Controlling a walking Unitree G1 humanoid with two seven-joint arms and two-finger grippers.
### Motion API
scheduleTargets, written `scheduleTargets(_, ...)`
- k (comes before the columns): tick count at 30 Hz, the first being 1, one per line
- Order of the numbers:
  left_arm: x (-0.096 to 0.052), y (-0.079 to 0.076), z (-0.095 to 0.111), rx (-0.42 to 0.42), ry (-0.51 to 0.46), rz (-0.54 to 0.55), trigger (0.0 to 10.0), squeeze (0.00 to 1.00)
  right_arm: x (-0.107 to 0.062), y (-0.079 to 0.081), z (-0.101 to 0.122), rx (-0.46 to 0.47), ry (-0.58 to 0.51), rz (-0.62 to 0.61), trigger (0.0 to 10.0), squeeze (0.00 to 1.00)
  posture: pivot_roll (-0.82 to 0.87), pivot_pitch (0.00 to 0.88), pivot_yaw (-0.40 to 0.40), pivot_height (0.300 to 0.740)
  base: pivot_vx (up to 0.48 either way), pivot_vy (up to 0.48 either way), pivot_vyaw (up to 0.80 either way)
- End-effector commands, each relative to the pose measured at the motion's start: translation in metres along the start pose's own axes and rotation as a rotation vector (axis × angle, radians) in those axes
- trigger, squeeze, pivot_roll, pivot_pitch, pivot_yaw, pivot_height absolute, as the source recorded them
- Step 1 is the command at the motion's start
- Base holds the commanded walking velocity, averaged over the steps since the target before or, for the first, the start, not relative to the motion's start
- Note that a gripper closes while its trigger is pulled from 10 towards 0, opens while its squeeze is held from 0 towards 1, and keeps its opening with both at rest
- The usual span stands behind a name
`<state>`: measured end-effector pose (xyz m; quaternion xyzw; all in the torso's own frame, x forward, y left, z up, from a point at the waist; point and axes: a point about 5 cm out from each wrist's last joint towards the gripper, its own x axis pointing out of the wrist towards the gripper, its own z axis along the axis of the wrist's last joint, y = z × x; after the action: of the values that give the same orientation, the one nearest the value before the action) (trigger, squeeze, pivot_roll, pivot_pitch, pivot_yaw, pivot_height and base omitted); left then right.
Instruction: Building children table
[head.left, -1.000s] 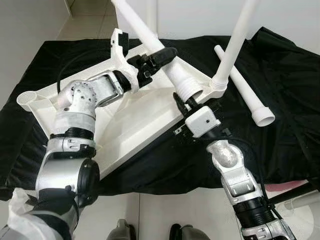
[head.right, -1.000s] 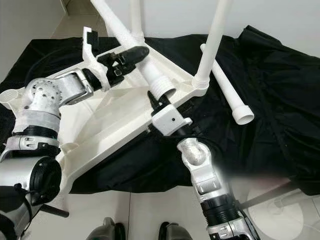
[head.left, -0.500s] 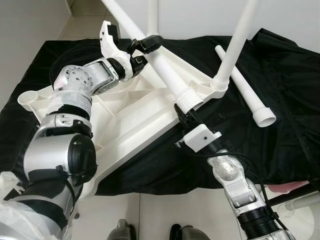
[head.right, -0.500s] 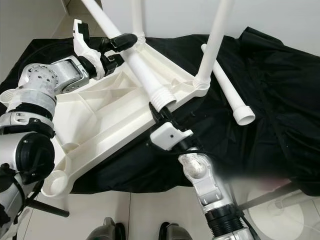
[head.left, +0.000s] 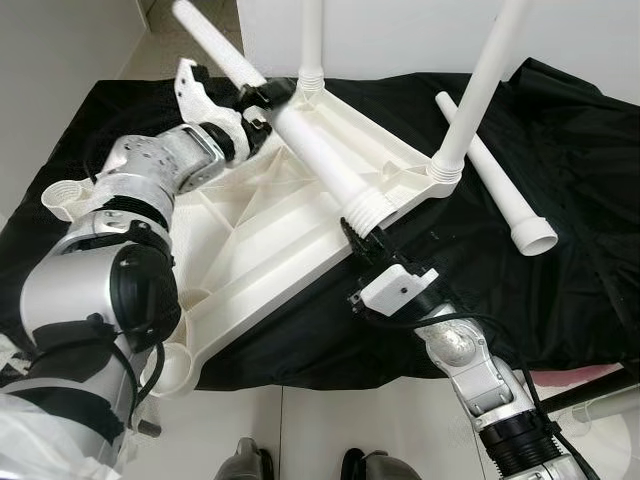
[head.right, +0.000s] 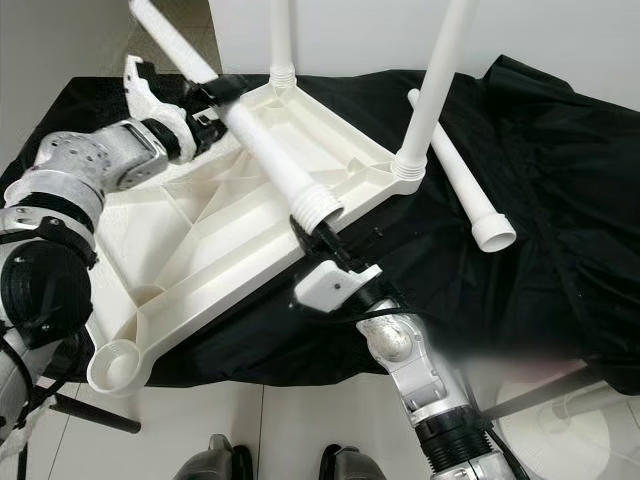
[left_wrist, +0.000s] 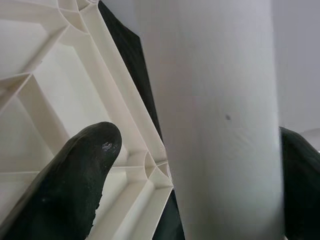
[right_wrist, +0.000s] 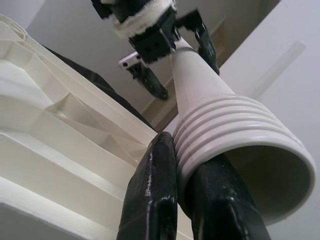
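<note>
1. Upturned white plastic children's table top (head.left: 270, 215), ribbed underside facing up, lying on a black cloth (head.left: 560, 150) spread over a work table
2. Two white legs already standing upright in corner sockets: one at the far corner (head.left: 311, 40), one at the right corner (head.left: 480, 90)
3. Fourth leg (head.left: 495, 185) lying loose on the cloth, just beside the right corner, wide end toward the robot
4. Third leg (head.left: 300, 135) held slanting above the table top, threaded collar at its lower end, near the right edge of the top
5. Left gripper (head.left: 262, 98) open around the upper shaft of this slanted leg, black fingers (left_wrist: 75, 175) on either side of the tube
6. Right gripper (head.left: 365, 238) at the threaded collar, both fingers (right_wrist: 155, 195) pressed close together and touching the collar's rim; gripping or only bracing it, cannot tell
7. Empty sockets at the near corner (head.left: 175, 370) and the left corner (head.left: 62, 195), well apart from the held leg's threaded end
8. Risks, as a judgement: smooth tube sliding through the left gripper, collar slipping off the right fingertips, swinging leg knocking an upright leg, crooked entry jamming the thread
</note>
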<state>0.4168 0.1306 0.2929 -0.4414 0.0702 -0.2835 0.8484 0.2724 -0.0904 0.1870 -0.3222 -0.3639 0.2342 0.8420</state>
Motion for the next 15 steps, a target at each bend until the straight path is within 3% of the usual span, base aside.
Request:
scheduleTargets(1, 0.002, -0.003, -0.001, 0.011, 0.011, -0.018, 10.0, 0.00, 0.002, 0.001, 0.005, -0.006, -0.043, 0.005, 10.0, 0.00, -0.11, 0.096, 0.025, 0.740, 0.000, 0.000, 0.00)
scheduleTargets(3, 0.002, -0.003, 0.000, 0.008, -0.001, -0.016, 10.0, 0.00, 0.001, 0.003, 0.005, -0.007, -0.046, 0.021, 10.0, 0.00, -0.11, 0.099, 0.022, 0.740, 0.000, 0.000, 0.00)
scheduleTargets(4, 0.002, -0.004, 0.004, 0.000, -0.023, -0.014, 6.4, 0.00, 0.000, 0.004, 0.005, -0.006, -0.045, 0.029, 10.0, 0.00, -0.11, 0.099, 0.022, 0.740, 0.000, 0.000, 0.00)
scheduleTargets(6, 0.002, -0.004, 0.007, -0.005, -0.038, -0.013, 6.4, 0.00, 0.000, 0.005, 0.004, -0.006, -0.044, 0.033, 10.0, 0.00, -0.11, 0.099, 0.022, 0.740, 0.000, 0.000, 0.00)
scheduleTargets(7, 0.001, -0.005, 0.010, -0.005, -0.054, -0.011, 0.0, 0.00, -0.001, 0.006, 0.003, -0.004, -0.038, 0.036, 10.0, 0.00, -0.10, 0.101, 0.020, 0.740, 0.000, 0.000, 0.00)
scheduleTargets(15, -0.002, -0.007, 0.020, -0.013, -0.083, -0.021, 0.0, 0.00, -0.003, 0.011, 0.002, 0.010, -0.032, 0.048, 10.0, 0.00, -0.09, 0.099, 0.018, 0.740, 0.000, 0.000, 0.00)
